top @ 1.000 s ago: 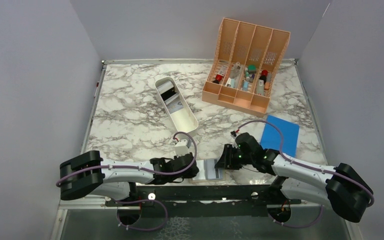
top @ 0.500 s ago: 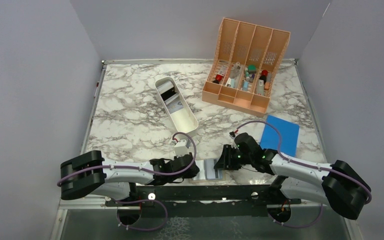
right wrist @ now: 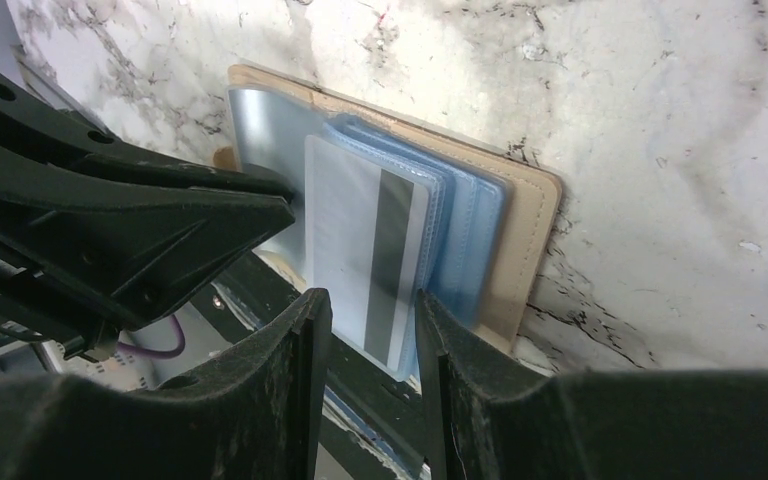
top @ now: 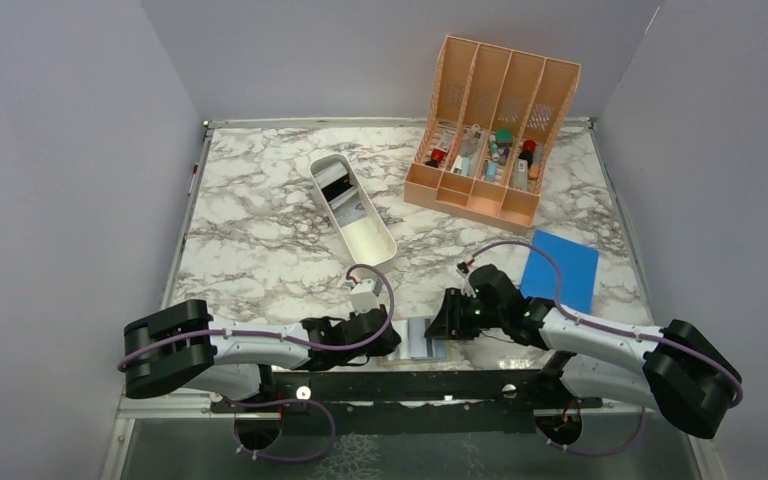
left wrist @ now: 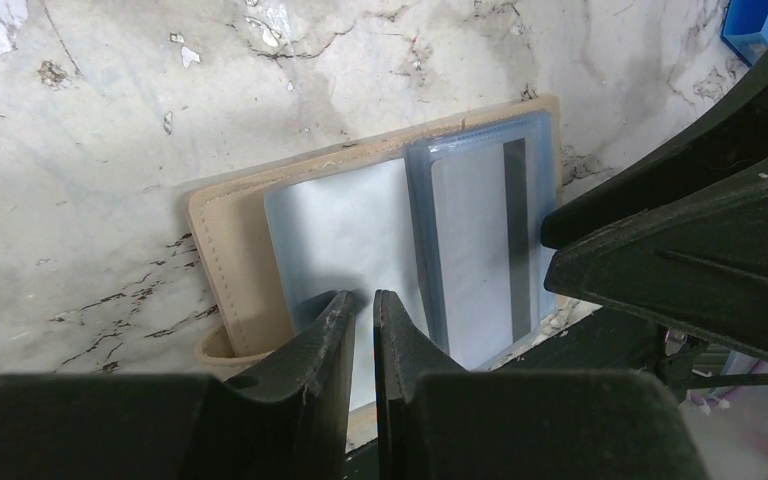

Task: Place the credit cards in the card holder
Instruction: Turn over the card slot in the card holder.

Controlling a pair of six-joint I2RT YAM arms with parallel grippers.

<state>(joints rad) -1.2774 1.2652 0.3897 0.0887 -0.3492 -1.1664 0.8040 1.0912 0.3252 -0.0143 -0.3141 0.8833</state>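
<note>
The card holder (top: 426, 338) lies open at the bottom centre of the top view, on the near edge of the table (top: 260, 250). The left hand (top: 390, 345) is just left of it and the right hand (top: 441, 325) just right. A credit card (right wrist: 370, 255) lies on its stacked sleeves. An oblong tray (top: 370, 235) lies above centre, a slotted organizer (top: 490, 120) stands at upper right, and a flat rectangle (top: 560, 270) lies right of centre.

Marble-look table (top: 260, 240), white w/ grey veins. White oblong tray (top: 372, 242) lies near ctr, angled. Right of tray & further back: peach slotted organizer (top: 500, 85). Right of tray & nearer: flat blue rectangle (top: 560, 270). Nearer than tray, at table's front edge: open tan card holder (left wrist: 230, 260), clear sleeves facing up.
</note>
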